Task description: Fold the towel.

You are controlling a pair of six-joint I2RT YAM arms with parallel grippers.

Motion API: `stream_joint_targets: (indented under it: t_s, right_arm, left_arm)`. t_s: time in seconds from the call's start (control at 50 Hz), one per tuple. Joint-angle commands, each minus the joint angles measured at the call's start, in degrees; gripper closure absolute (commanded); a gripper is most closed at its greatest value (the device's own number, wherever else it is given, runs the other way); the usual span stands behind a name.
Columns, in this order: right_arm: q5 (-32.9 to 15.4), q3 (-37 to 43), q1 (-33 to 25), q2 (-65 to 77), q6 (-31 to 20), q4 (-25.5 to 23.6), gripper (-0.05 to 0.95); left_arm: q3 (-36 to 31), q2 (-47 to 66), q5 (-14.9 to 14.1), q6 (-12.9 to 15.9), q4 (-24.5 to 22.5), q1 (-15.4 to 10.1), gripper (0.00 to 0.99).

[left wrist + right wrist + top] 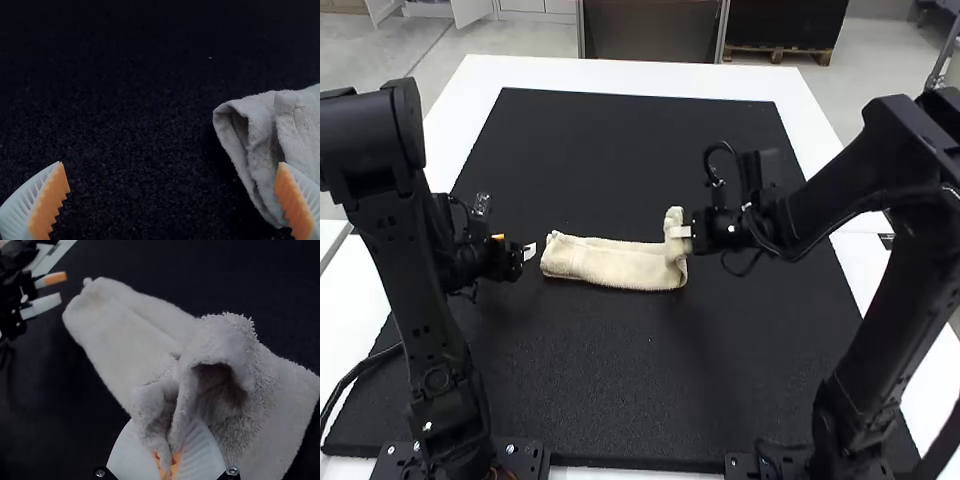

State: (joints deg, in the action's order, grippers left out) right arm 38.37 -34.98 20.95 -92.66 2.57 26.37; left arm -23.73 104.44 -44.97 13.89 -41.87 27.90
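A cream, ribbed-textured cloth towel (610,264) is laid in a long narrow folded strip across the mid. of a flat black rectangular mat (620,150), by which most of the white rectangular surface (520,75) is covered. The strip's R end is gripped by the R pincer (680,232), carried on the black jointed R arm (860,180); there the cloth is raised in a small upright bunch, w/ the rest left lying on the mat. In the R wrist view, the pinched cloth is seen clenched btwn white ribbed fingers (132,452) w/ orange pads, & a hollow loop is formed in the fabric right beside the grip; past it, a flatter section is spread. The L pincer (523,248), on the black jointed L arm (420,290), is held released, w/ its fingers parted wide & nothing grasped, nr the strip's L end. In the L wrist view, stacked folded layers w/ an open fold at the corner are shown, & the corner is partly overlapped by one finger (295,202); whether it is touched can't be told.
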Motion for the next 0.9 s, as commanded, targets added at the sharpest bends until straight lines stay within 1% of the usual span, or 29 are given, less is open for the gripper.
stream_joint_targets:
  t_s: [0.0, 0.22, 0.52, 0.7, 0.88]
  right_arm:
    - [1.4, -2.5, 2.3, -0.1, 0.7, 0.8, 0.92]
    - [1.4, -5.1, 4.9, -2.9, 0.7, 1.2, 0.92]
    - [1.4, -9.1, 8.8, -8.3, 0.9, 3.6, 0.92]
    - [1.3, -11.2, 10.5, -11.8, 0.9, 4.1, 0.92]
    - [1.3, -13.4, 12.0, -13.2, 1.0, 4.7, 0.92]
  left_arm:
    - [0.6, -1.9, -1.4, 0.5, -0.4, 0.8, 0.038]
    - [0.6, -1.9, -1.7, 0.4, -0.7, 2.9, 0.038]
    - [0.6, -1.9, -2.6, 0.6, -0.8, 5.1, 0.038]
    - [0.6, -1.9, -3.4, 0.6, -1.1, 5.9, 0.038]
    - [0.6, -2.1, -3.7, 0.5, -1.1, 6.0, 0.038]
